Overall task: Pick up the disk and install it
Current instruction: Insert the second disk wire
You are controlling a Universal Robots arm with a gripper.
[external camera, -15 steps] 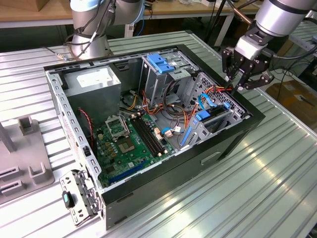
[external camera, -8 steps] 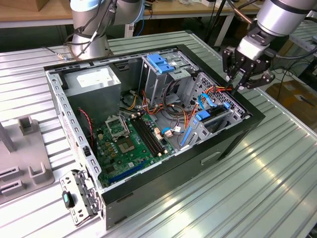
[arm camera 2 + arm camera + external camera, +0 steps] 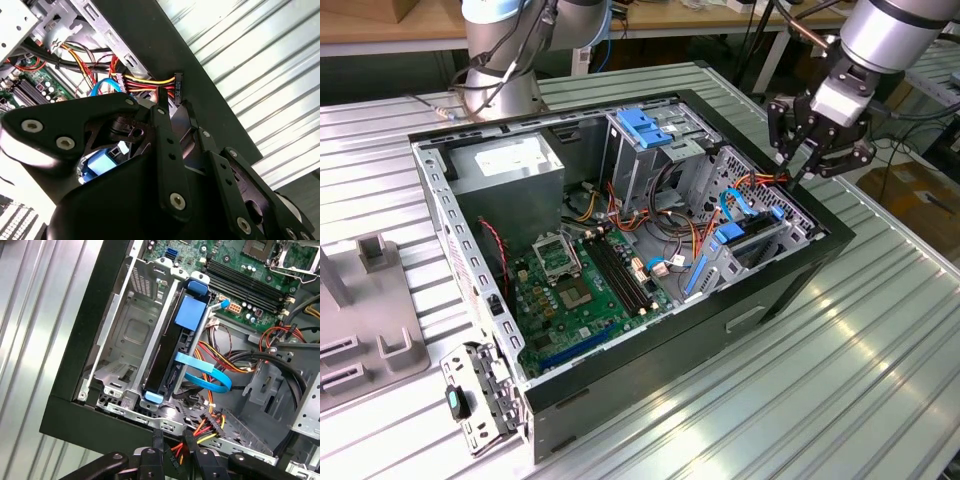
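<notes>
The disk point(image 3: 757, 243) sits on edge in the metal bay at the front corner of the open computer case point(image 3: 790, 290). In the first wrist view the disk point(image 3: 192, 314) shows as a dark slab between blue carrier ends, seated in the bay beside an empty slot point(image 3: 127, 335). My gripper point(image 3: 810, 168) hovers just above the case's edge at the exterior view's right, apart from the disk. In both wrist views it is right at a black power connector point(image 3: 177, 86) with red, yellow and orange wires point(image 3: 212, 424); the gripper point(image 3: 172, 441) points down into the case, and the gripper point(image 3: 175, 107) sits just short of that connector.
A flat blue data cable point(image 3: 205, 371) loops beside the disk bay. A blue bracket point(image 3: 645, 126) tops the taller drive cage. The motherboard point(image 3: 575, 290) and power supply point(image 3: 510, 165) fill the case. Another arm's base point(image 3: 505, 70) stands behind; grey fixtures point(image 3: 375, 310) lie at the exterior view's left.
</notes>
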